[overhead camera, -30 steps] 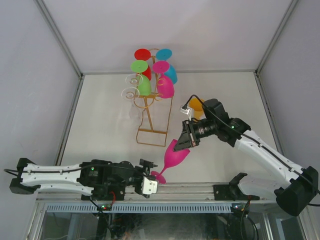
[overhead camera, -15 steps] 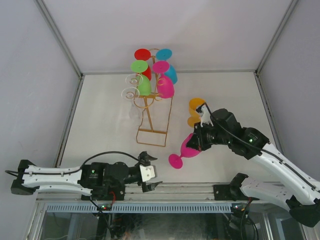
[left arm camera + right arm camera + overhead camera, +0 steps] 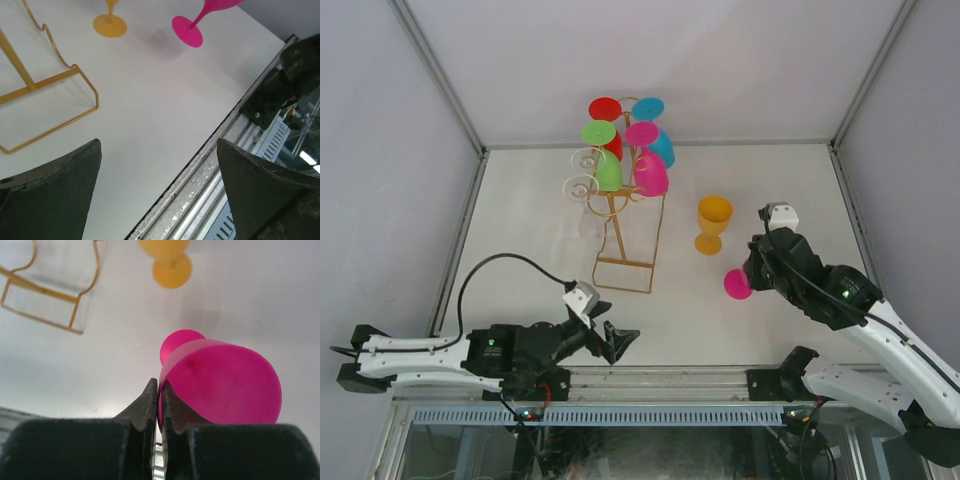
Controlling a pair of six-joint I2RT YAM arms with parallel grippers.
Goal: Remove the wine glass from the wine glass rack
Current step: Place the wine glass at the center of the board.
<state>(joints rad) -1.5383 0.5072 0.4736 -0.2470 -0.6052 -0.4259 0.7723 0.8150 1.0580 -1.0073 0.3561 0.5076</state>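
The gold wire wine glass rack (image 3: 623, 215) stands at the back middle of the table, its loop base also in the wrist views (image 3: 50, 95) (image 3: 47, 292). A pink wine glass (image 3: 220, 382) is off the rack, and my right gripper (image 3: 160, 390) is shut on its rim. Its foot (image 3: 737, 284) (image 3: 188, 36) points down close to the table, right of the rack; I cannot tell whether it touches. My left gripper (image 3: 612, 340) (image 3: 157, 145) stands wide open near the table's front edge, with nothing between its fingers.
An orange glass (image 3: 713, 222) (image 3: 110, 25) (image 3: 172, 270) stands upright on the table just behind the pink one. Red, blue, green, pink and clear glasses (image 3: 620, 150) hang upside down on the rack. The metal front rail (image 3: 235, 165) lies under my left gripper.
My right arm carried the pink glass rightward and turned it foot-down beside the orange glass. My left gripper went from mostly to fully open and moved a little toward the back of the table.
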